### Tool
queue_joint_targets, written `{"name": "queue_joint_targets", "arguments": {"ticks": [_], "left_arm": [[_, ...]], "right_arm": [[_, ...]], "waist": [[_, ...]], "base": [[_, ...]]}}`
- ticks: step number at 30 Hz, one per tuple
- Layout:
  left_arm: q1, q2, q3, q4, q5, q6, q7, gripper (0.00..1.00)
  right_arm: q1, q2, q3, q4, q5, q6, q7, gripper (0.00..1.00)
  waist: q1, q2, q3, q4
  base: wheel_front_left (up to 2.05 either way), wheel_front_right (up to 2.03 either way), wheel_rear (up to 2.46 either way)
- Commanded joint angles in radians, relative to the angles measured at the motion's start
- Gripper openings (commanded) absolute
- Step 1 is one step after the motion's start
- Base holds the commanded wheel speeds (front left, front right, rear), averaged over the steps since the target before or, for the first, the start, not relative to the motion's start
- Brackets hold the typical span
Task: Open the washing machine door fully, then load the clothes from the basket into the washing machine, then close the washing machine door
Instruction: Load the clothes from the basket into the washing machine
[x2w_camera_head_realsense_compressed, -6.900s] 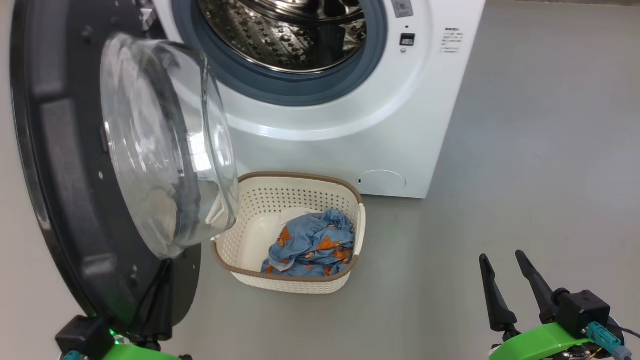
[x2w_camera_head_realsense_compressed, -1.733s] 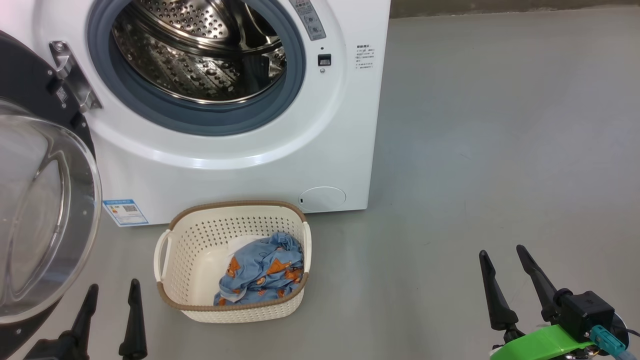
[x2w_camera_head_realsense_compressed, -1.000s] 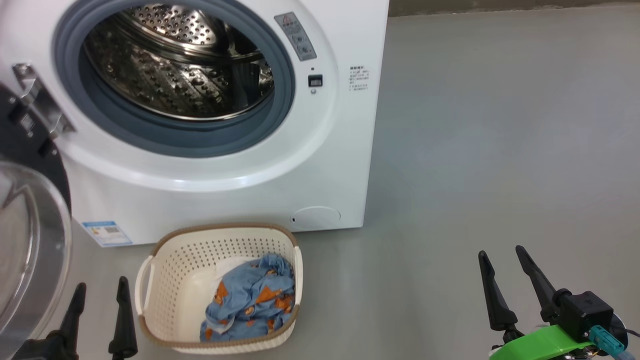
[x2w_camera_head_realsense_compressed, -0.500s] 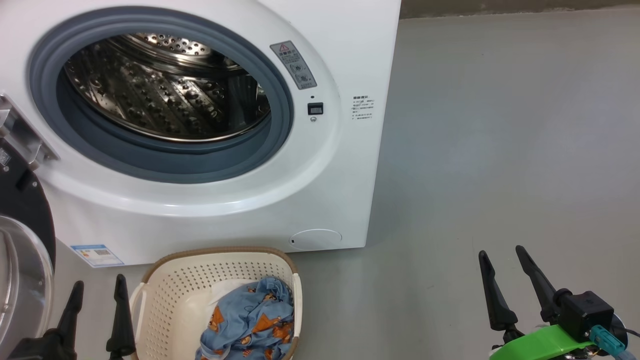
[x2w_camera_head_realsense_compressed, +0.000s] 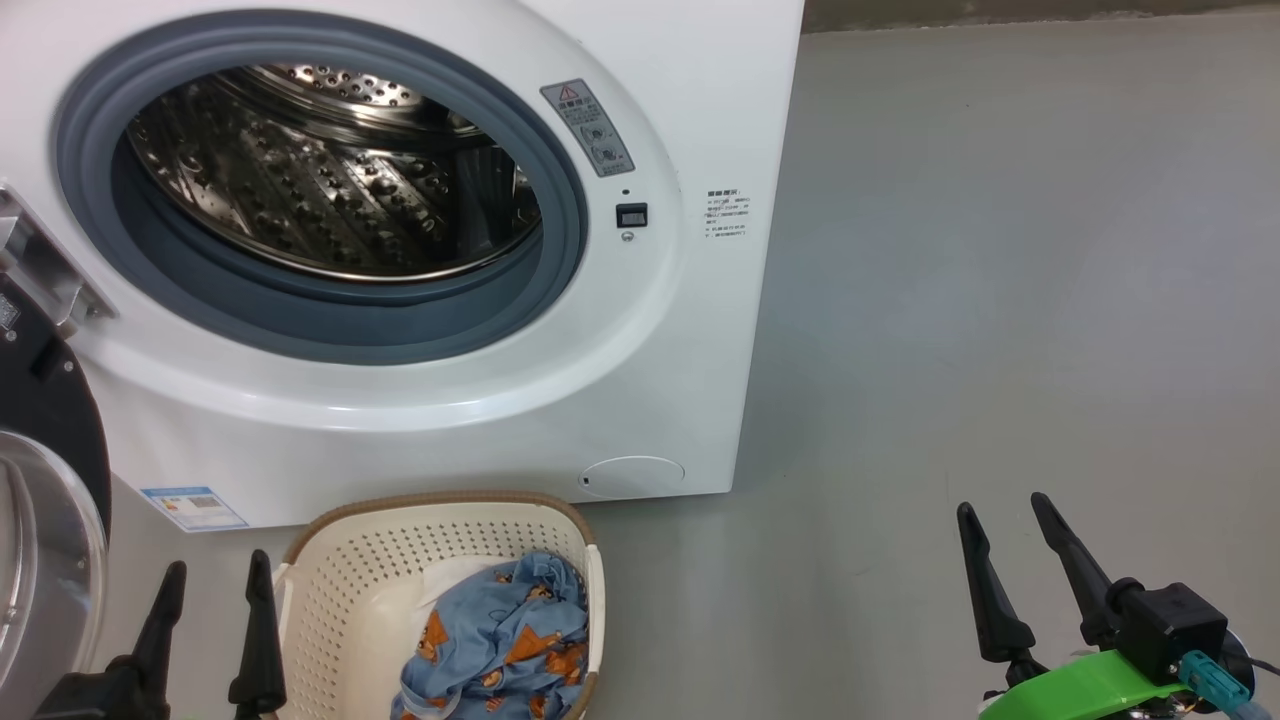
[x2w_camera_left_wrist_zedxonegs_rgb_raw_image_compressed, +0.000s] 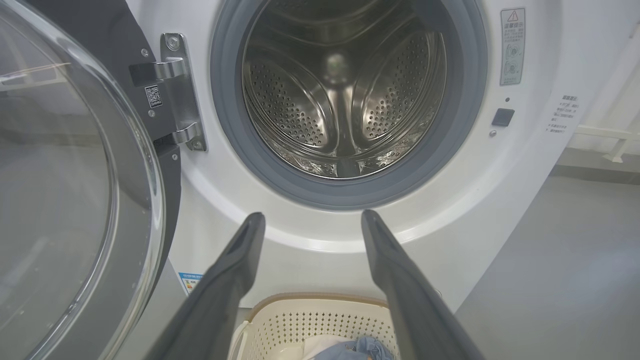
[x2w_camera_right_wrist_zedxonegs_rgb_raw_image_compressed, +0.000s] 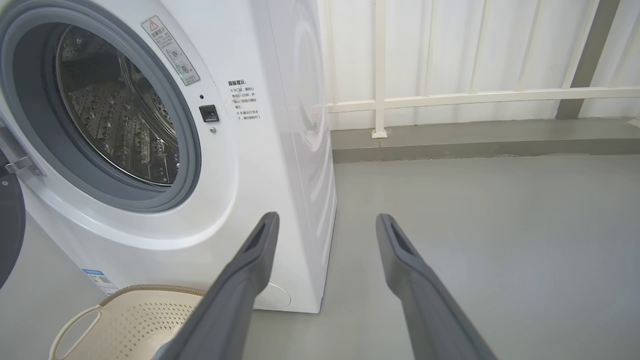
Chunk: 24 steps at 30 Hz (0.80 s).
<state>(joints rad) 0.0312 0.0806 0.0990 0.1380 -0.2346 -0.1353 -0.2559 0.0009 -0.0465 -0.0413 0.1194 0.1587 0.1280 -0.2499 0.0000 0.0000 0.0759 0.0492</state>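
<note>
Just right of the wide-open, empty left pincer (x2w_camera_head_realsense_compressed: 217, 562), the basket (x2w_camera_head_realsense_compressed: 440, 498) of clothes (x2w_camera_head_realsense_compressed: 500, 640) sits on the floor (x2w_camera_head_realsense_compressed: 1000, 250) before the washer (x2w_camera_head_realsense_compressed: 640, 340), its door (x2w_camera_head_realsense_compressed: 40, 430) standing open at left, well apart from the right pincer (x2w_camera_head_realsense_compressed: 1002, 503), likewise wide and empty.

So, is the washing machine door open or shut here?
Open: the washing machine door stands swung aside on its hinge, leaving the drum exposed.
</note>
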Motion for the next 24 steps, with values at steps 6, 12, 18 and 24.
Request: {"name": "queue_joint_targets", "arguments": {"ticks": [6, 12, 18, 24], "left_arm": [[-0.032, 0.029, 0.015, -0.015, -0.009, 0.005, -0.006, 1.0], [-0.031, 0.03, 0.011, -0.017, -0.014, 0.005, -0.006, 1.0], [-0.028, 0.032, -0.001, -0.015, -0.014, 0.005, -0.006, 1.0], [-0.029, 0.039, -0.031, 0.001, -0.036, 0.005, -0.006, 1.0]], "right_arm": [[-0.025, -0.004, 0.027, -0.019, -0.002, 0.003, -0.012, 1.0], [-0.026, -0.004, 0.026, -0.019, -0.003, 0.003, -0.012, 1.0], [-0.025, -0.004, 0.025, -0.017, -0.001, 0.003, -0.012, 1.0], [-0.028, -0.004, 0.013, -0.017, -0.005, 0.003, -0.012, 1.0]], "waist": [[0.0, 0.0, 0.002, 0.002], [0.0, 0.0, 0.003, 0.004], [0.0, 0.0, 0.005, 0.003], [0.0, 0.0, 0.028, 0.004]], "base": [[0.0, 0.0, 0.0], [0.0, 0.0, 0.0], [0.0, 0.0, 0.0], [0.0, 0.0, 0.0]]}}
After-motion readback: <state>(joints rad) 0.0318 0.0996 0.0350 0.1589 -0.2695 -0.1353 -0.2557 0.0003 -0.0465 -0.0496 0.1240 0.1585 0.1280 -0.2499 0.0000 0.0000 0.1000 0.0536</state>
